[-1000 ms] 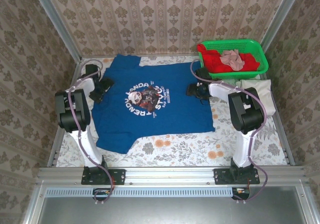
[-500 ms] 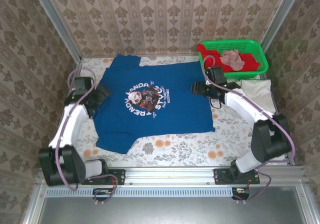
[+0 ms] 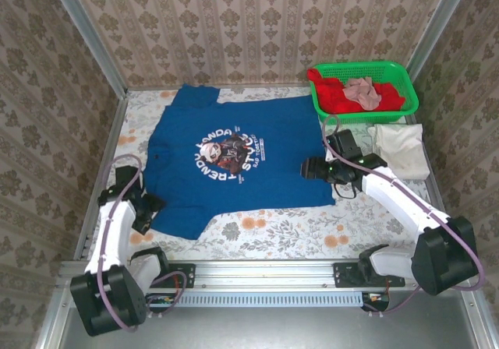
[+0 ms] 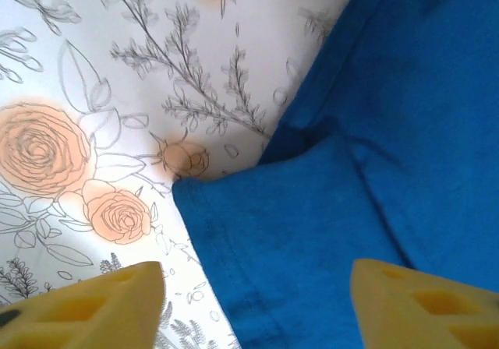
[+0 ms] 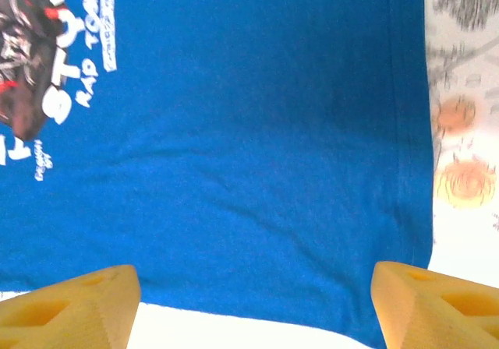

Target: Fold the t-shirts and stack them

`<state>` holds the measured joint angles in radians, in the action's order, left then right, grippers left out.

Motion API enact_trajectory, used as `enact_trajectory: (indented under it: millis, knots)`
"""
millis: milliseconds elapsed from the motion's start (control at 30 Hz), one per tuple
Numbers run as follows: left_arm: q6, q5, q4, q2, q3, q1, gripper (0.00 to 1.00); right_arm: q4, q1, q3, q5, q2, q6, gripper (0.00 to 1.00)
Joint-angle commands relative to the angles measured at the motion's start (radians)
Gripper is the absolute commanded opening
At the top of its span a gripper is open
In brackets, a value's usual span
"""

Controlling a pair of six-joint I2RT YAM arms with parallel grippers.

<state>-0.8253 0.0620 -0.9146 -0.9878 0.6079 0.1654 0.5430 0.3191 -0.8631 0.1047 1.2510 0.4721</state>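
Two yellow-padded tools stand with their fingers spread apart, gripping nothing. The left tool (image 3: 150, 207) (image 4: 253, 318) has drawn back from the far left sleeve half a second ago toward the near left corner of the floral-patterned counter (image 3: 273, 234), and now hangs at the hem of the near sleeve. The royal-blue cloth t-shirt with white lettering and a red-dark chest print (image 3: 234, 158) (image 4: 374, 170) (image 5: 234, 131) lies spread flat, print up, at the middle of the counter, where it lay before. The right tool (image 3: 309, 168) (image 5: 249, 302) has come nearer along the shirt's right edge, above its near corner. The plain cream-white t-shirt (image 3: 399, 148) lies folded at the right, just in front of the green plastic lattice basket (image 3: 408, 86).
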Motion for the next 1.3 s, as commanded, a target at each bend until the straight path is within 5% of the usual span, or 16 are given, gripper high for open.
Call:
enact_trajectory:
  millis: [0,100,333,433,500,733,933,1033,1267]
  knots:
    - [0.007,0.085,-0.009,-0.039,-0.028,-0.005,0.53,0.025,0.002,0.023,0.017,-0.009,0.030,0.79]
    - [-0.026,0.093,0.055,-0.039,-0.077,-0.012,0.35,0.016,0.003,0.022,0.019,0.012,0.019,0.79]
    - [-0.128,0.125,0.191,-0.163,-0.154,-0.012,0.18,0.003,0.002,-0.010,0.044,0.086,-0.016,0.79]
    - [-0.184,0.151,0.137,-0.229,-0.148,-0.023,0.17,0.022,0.003,-0.042,0.045,0.110,-0.040,0.79]
    - [-0.221,0.141,0.061,-0.227,-0.139,-0.051,0.07,0.026,0.002,-0.054,0.034,0.113,-0.052,0.79]
    - [-0.525,0.195,-0.002,0.057,-0.301,-0.070,0.01,0.018,0.000,-0.080,0.014,0.134,-0.075,0.79]
    - [-0.647,0.182,-0.246,0.282,-0.279,-0.074,0.00,0.008,-0.008,-0.101,0.005,0.167,-0.080,0.79]
    - [-0.629,0.204,-0.290,0.320,-0.269,-0.076,0.02,-0.003,-0.014,-0.110,0.007,0.180,-0.080,0.79]
    - [-0.520,0.090,-0.305,0.255,-0.073,-0.074,0.51,-0.003,-0.019,-0.158,0.025,0.228,-0.081,0.79]
